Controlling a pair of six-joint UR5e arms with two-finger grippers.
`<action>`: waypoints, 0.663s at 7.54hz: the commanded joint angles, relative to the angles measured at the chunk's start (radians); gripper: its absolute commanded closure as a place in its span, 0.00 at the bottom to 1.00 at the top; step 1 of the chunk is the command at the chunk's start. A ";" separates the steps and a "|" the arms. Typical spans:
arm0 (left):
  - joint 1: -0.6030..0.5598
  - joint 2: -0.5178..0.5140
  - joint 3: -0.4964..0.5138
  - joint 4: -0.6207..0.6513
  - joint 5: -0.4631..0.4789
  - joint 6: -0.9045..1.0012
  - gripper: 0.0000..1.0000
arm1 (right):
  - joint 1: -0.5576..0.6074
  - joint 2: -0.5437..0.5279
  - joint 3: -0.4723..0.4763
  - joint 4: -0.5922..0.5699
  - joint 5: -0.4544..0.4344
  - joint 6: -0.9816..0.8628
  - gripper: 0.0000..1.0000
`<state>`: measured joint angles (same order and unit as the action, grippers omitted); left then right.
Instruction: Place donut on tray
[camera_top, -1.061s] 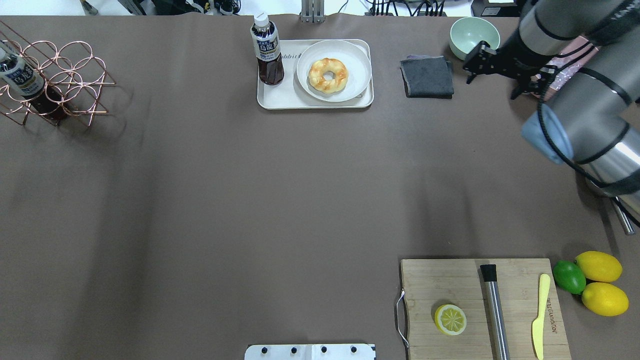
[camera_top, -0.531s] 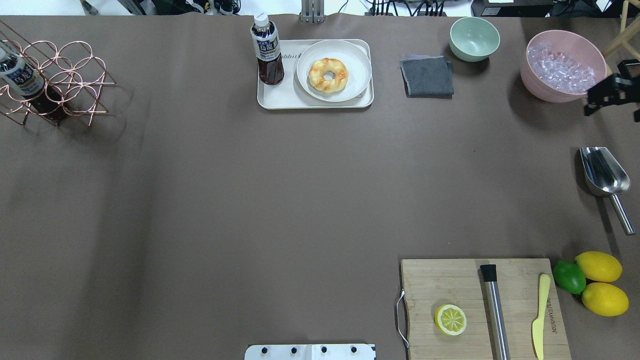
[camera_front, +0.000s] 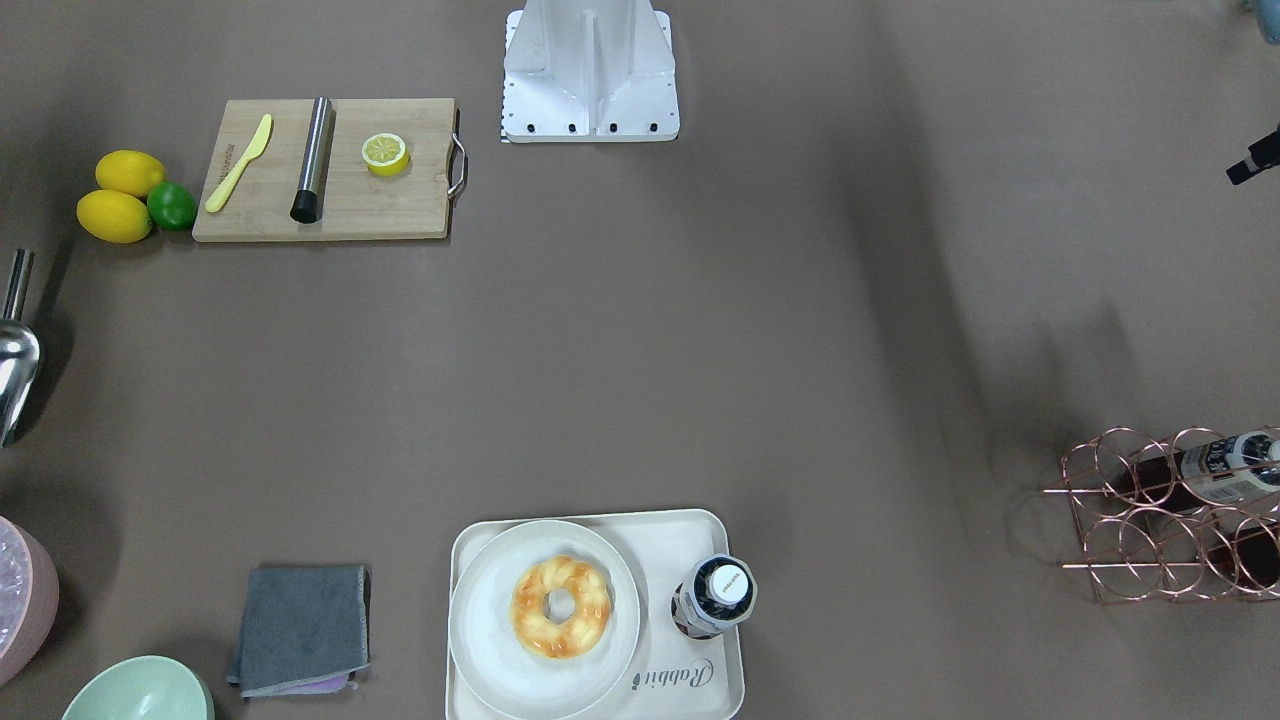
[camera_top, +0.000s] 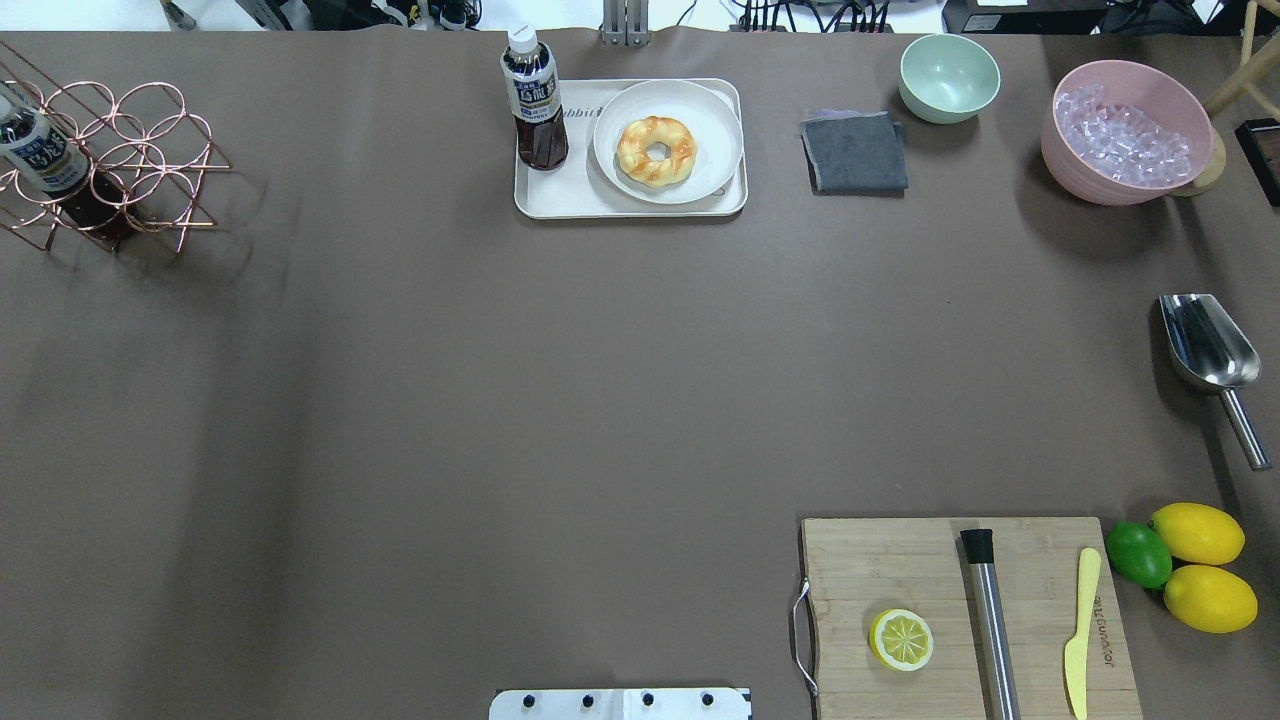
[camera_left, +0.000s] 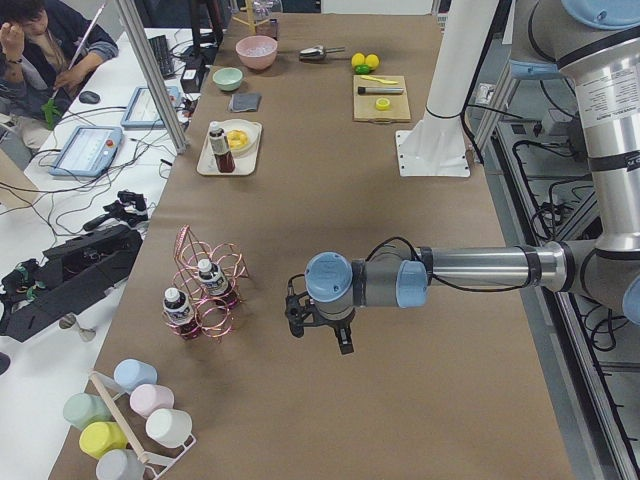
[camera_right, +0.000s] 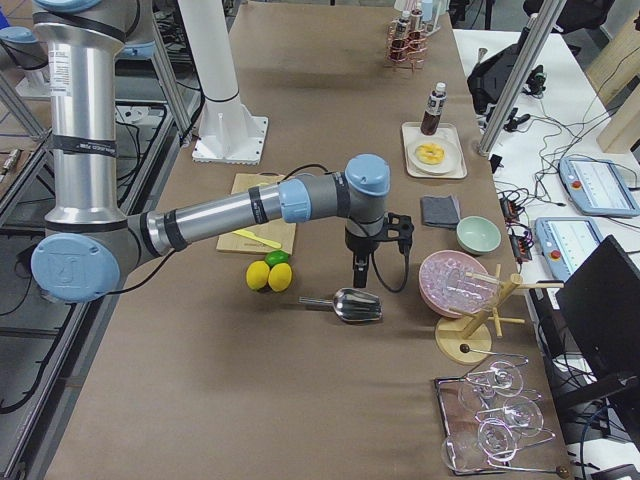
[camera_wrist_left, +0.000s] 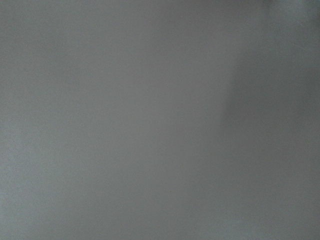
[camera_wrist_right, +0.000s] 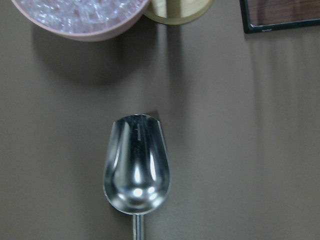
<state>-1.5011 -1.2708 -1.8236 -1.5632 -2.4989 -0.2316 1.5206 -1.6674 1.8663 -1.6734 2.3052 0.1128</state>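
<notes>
Right gripper (camera_right: 359, 280) left overhead view — perhaps above scoop (camera_right: 357, 305).

The brown bench (camera_top: 500, 400) carries a cream rectangular tray (camera_top: 560, 197), grey folded cloth (camera_top: 855, 152), mint-green bowl (camera_top: 950, 78), steel scoop (camera_top: 1205, 345), wooden cutting board (camera_top: 880, 560) and copper wire rack (camera_top: 130, 155).

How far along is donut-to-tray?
Looks done: the donut lies on the round plate, which sits on the tray beside the bottle. In hand: nothing visible. The right claw hangs above the scoop and the left claw is near the wire rack, both far from the tray. Left: nothing, unless the donut must touch the tray itself.
</notes>
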 joint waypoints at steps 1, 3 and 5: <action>0.001 -0.004 0.000 0.002 0.000 0.000 0.01 | 0.107 -0.069 -0.030 0.003 0.010 -0.163 0.00; -0.001 -0.004 0.000 0.002 0.000 0.000 0.01 | 0.112 -0.090 -0.032 0.001 0.007 -0.162 0.00; 0.001 -0.001 0.001 0.000 0.000 0.000 0.01 | 0.115 -0.094 -0.059 0.009 0.004 -0.156 0.00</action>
<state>-1.5011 -1.2739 -1.8234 -1.5617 -2.4988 -0.2316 1.6309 -1.7564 1.8284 -1.6701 2.3149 -0.0436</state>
